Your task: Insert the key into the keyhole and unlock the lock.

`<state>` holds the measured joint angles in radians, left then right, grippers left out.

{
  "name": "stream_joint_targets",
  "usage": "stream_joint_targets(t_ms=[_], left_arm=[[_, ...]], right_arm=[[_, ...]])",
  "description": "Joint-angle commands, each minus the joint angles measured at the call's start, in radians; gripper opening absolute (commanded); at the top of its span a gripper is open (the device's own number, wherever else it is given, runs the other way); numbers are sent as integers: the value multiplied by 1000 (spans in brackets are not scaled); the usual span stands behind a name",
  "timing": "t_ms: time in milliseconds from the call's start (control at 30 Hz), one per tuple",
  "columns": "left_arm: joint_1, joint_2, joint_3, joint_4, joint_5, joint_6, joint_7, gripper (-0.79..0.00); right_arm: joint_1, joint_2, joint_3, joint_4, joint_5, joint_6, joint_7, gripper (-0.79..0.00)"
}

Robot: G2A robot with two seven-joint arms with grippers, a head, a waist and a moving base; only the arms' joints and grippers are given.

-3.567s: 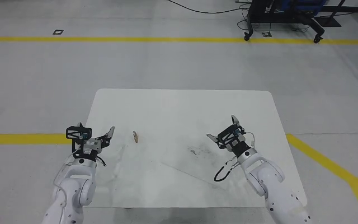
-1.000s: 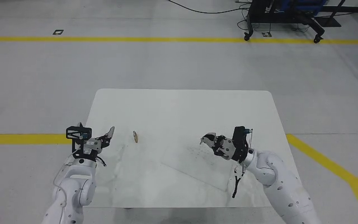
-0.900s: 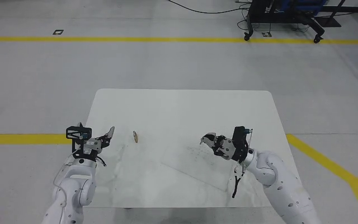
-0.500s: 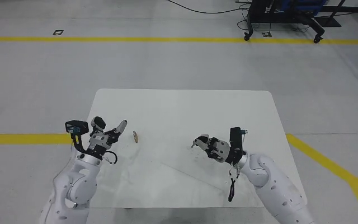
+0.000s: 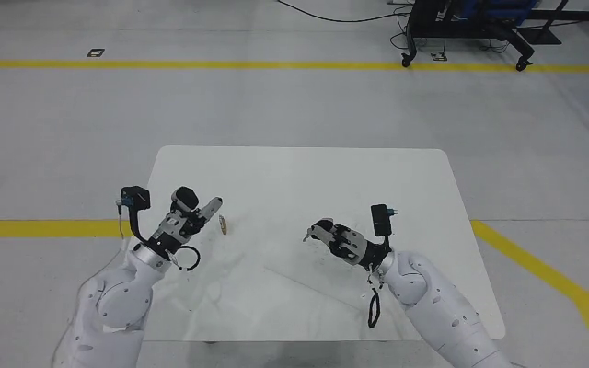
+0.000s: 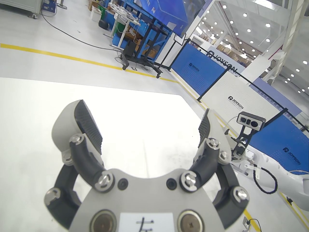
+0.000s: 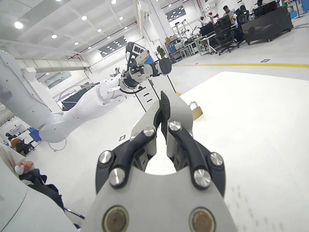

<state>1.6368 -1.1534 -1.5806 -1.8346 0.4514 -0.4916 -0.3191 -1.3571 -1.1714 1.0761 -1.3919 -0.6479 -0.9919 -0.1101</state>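
Lock point(image 5: 222, 224) is lying on the left half of the white table point(image 5: 368, 175) in the top view, as a small brass-coloured shape. The left gripper point(image 5: 201, 201) is hovering just to the left of it and slightly farther back, with its fingers spread apart. The right gripper point(image 5: 314, 232) is hanging over the middle of the table, well apart from the lock on its left, with its tips pointing left.

In the left wrist view, the left gripper point(image 6: 143, 111) is holding its two ribbed pads point(image 6: 88, 121) wide apart above bare tabletop point(image 6: 36, 97), with nothing between them. The right arm point(image 6: 265, 163) is showing beyond the right-hand finger.

In the right wrist view, the right gripper point(image 7: 163, 102) is pressing its pads together. Whether anything thin is pinched between them cannot be told. The lock point(image 7: 196, 111) is sitting on the table point(image 7: 253, 121) just past the gripper's tips, its brass body down and its silver shackle pointing up. The left gripper point(image 7: 154, 65) is hanging farther off, above the table's far edge, its fingers apart.
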Motion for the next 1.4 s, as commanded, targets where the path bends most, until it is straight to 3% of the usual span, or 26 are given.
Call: stream_joint_targets(t_ms=[0, 100, 133, 200, 367, 567, 733, 833, 900, 933, 967, 1000, 1033, 1367], left_arm=[[-8, -1, 18, 21, -282, -45, -51, 0], [-33, -1, 66, 47, -662, -41, -206, 0], [-60, 0, 88, 62, -861, -6, -321, 0], [-109, 2, 114, 103, -1101, 82, -493, 0], [-249, -3, 183, 256, -1279, 213, -694, 0], [-348, -8, 226, 379, -1163, 118, -751, 0], [-336, -6, 241, 377, -968, -79, -760, 0], [-320, -7, 260, 351, -875, -120, -711, 0], [-314, -7, 268, 337, -835, -131, -691, -71], [-310, -7, 270, 332, -819, -135, -683, -182], [-307, -7, 272, 327, -812, -138, -675, -234], [-305, -6, 274, 324, -809, -138, -669, -360], [-304, -6, 276, 322, -804, -135, -669, -406], [-307, -1, 301, 324, -678, -143, -624, -511]], right_arm=[[-5, -3, -9, -5, 14, 27, 5, -785], [0, -12, -41, -9, 80, 13, -3, -785], [9, -17, -58, -7, 108, 11, -4, -785], [28, -26, -85, 1, 138, 12, 7, -785], [71, -46, -129, 42, 201, 7, -9, -785], [92, -68, -168, 65, 284, -20, -54, -785], [121, -78, -196, 100, 325, -20, -29, -785], [143, -87, -219, 126, 358, -20, -10, -785], [157, -92, -231, 141, 378, -20, -1, -785], [162, -94, -234, 148, 384, -20, 2, -785], [166, -96, -236, 153, 391, -20, 2, -785], [169, -98, -237, 159, 397, -20, 2, -785], [171, -99, -237, 163, 400, -20, 3, -785], [185, -114, -252, 206, 439, -20, 28, -785]])
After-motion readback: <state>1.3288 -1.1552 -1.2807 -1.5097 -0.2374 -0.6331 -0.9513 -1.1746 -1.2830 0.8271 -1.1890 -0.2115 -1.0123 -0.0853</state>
